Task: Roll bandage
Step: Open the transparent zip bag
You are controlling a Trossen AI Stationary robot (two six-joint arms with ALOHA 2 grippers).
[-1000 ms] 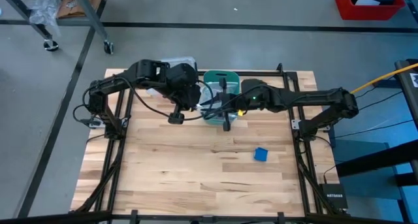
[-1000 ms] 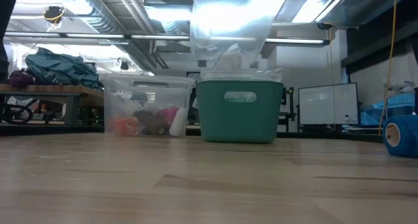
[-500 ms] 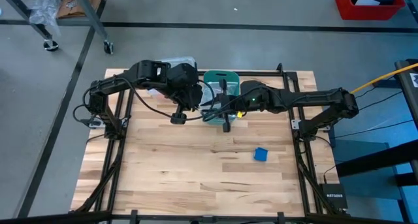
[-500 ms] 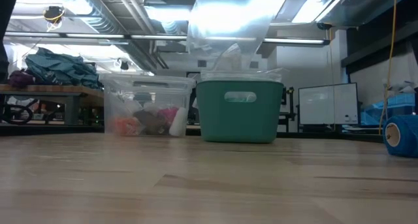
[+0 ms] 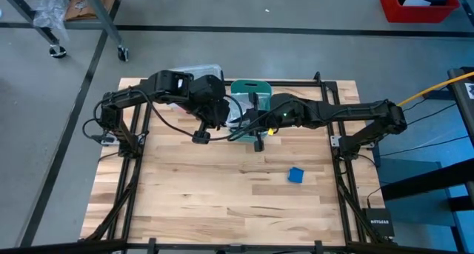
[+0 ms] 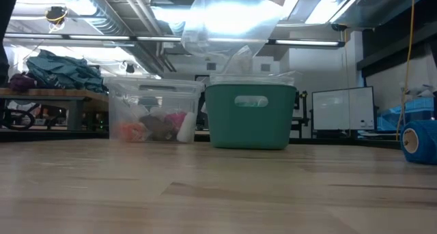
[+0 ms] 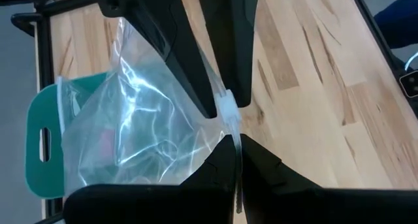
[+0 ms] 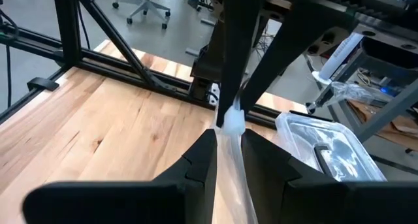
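Both my grippers meet above the teal basket (image 5: 250, 91) at the back of the table (image 5: 185, 195), sharing a clear plastic bag (image 7: 140, 129) between them. My left gripper (image 7: 225, 123) is clamped fully shut on the bag's white top strip, and my right gripper (image 8: 228, 129) is part open around that same edge from the opposite side, its fingers not closed on the thin film. I judge the bag is held up by its mouth from one side so it hangs over the basket, either to be pulled open or lowered in. The bandage (image 5: 295, 175), already a small blue roll, lies alone on the bare wood well apart from both grippers, toward the front right, so the rolling looks done and bagging is my guess for what is left. The high view alone shows how far the roll sits from my arms and that the basket lies directly under the grip. The low view catches the bag dangling above the basket rim, the roll at the frame's right edge, and a clear bin (image 6: 153, 114) of bright items beside the basket, none of which the wrist cameras show together. Both wrist views make plain that both fingertip pairs are at the same strip.
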